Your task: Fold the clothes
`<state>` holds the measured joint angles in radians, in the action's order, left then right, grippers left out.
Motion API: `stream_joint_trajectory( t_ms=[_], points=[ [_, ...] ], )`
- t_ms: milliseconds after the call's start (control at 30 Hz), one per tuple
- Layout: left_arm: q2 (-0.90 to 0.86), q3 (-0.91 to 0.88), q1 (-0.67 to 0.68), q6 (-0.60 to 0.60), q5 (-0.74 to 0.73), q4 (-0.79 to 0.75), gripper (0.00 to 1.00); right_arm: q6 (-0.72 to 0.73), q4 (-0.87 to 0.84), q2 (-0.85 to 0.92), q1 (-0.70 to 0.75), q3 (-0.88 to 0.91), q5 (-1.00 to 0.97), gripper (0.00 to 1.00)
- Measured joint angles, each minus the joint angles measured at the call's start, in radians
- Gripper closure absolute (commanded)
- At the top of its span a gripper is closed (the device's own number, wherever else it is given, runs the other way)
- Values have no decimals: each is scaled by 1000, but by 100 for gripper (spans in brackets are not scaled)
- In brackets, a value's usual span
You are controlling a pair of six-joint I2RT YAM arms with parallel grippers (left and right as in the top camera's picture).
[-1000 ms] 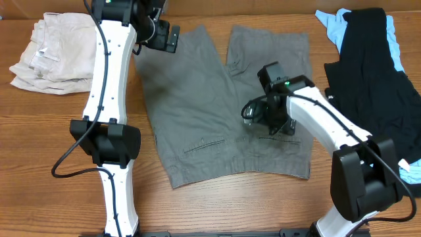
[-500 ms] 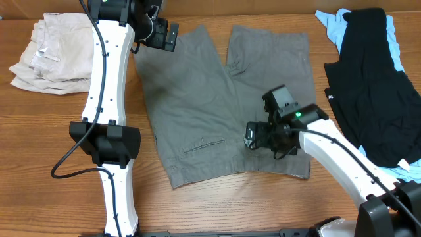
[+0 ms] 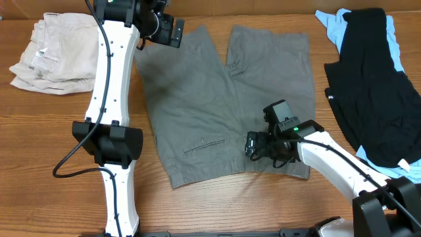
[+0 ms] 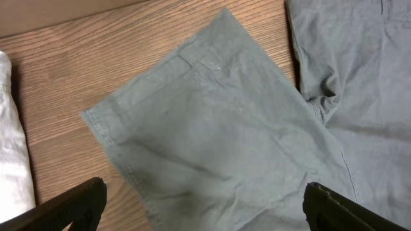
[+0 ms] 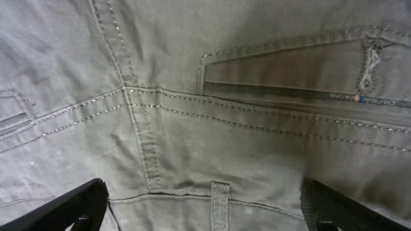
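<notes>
The grey shorts (image 3: pixel 217 99) lie flat on the wooden table, back side up, waistband toward the front edge, legs toward the back. My left gripper (image 3: pixel 172 30) is open above the hem corner of the left leg (image 4: pixel 192 128). My right gripper (image 3: pixel 263 146) is open low over the waistband near the right back pocket (image 5: pixel 289 74), with a belt loop (image 5: pixel 219 205) between its fingers. Neither gripper holds anything.
A cream-beige folded garment (image 3: pixel 49 52) lies at the back left, and its edge shows in the left wrist view (image 4: pixel 9 160). A black garment (image 3: pixel 368 79) over a light-blue one (image 3: pixel 332 23) lies at the right edge.
My right gripper has moved toward the front of the table, down to the waistband. My left gripper shifted slightly right and back over the left leg hem.
</notes>
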<state>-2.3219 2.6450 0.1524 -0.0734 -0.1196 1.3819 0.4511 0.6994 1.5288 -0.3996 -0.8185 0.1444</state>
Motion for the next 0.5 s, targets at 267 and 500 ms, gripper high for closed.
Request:
stream_joint_trajectory(
  t_ms=[267,500],
  points=[
    [0,0,15,0,0,-4,0,1,-5,0,37,15,-2,1],
    [0,0,25,0,0,-18,0,15,-15,0,212,47,-3,1]
  ],
)
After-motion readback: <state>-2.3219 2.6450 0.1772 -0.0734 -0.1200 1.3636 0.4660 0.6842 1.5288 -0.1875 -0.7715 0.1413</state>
